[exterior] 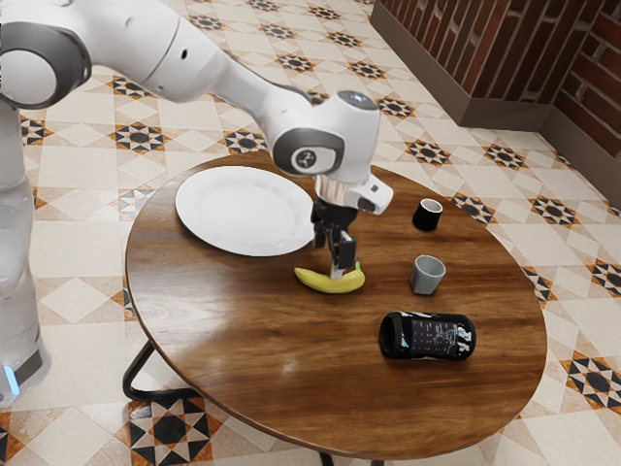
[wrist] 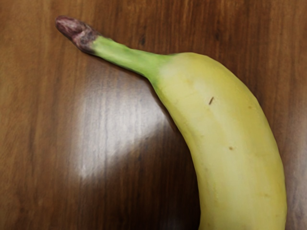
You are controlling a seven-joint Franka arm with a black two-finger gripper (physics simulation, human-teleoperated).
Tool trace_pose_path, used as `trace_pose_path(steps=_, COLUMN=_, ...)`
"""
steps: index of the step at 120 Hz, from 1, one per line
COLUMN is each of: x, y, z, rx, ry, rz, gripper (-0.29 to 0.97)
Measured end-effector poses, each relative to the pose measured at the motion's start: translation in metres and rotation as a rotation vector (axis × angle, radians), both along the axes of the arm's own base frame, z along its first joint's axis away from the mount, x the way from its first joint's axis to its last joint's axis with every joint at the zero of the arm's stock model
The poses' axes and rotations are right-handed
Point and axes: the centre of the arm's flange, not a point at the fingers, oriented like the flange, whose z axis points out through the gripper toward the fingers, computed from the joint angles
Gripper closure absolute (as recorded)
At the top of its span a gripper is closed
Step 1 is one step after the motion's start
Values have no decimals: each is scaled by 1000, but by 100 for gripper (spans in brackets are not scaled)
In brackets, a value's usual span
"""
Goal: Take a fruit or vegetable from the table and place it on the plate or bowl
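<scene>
Claw hung low over banana; open or clamped, could not tell. Banana lay on worktop, at four o'clock from white plate, near rim, not touching. Lift and transfer to plate not yet done.

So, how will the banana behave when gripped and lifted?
The banana is curved and lies flat on the glossy table, so it would probably pivot or slide rather than roll. Its green stem suggests firm flesh; the smooth skin may slip.
</scene>
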Motion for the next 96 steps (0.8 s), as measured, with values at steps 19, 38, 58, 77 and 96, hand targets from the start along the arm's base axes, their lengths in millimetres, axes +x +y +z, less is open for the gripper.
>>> trace_pose_path(steps=19, x=3, y=0, z=1, rx=-1, ry=-8, rz=0, gripper=0)
trace_pose_path(steps=38, x=6, y=-1, z=-1, rx=-2, ry=-6, rz=-1, gripper=0)
trace_pose_path(steps=58, x=8, y=-2, z=-2, rx=-2, ry=-6, rz=-2, gripper=0)
trace_pose_path(steps=77, x=8, y=-5, z=-4, rx=-7, ry=-6, rz=-3, gripper=0)
trace_pose_path(steps=96, x=9, y=-11, z=-8, rx=-11, ry=-4, rz=-11, gripper=0)
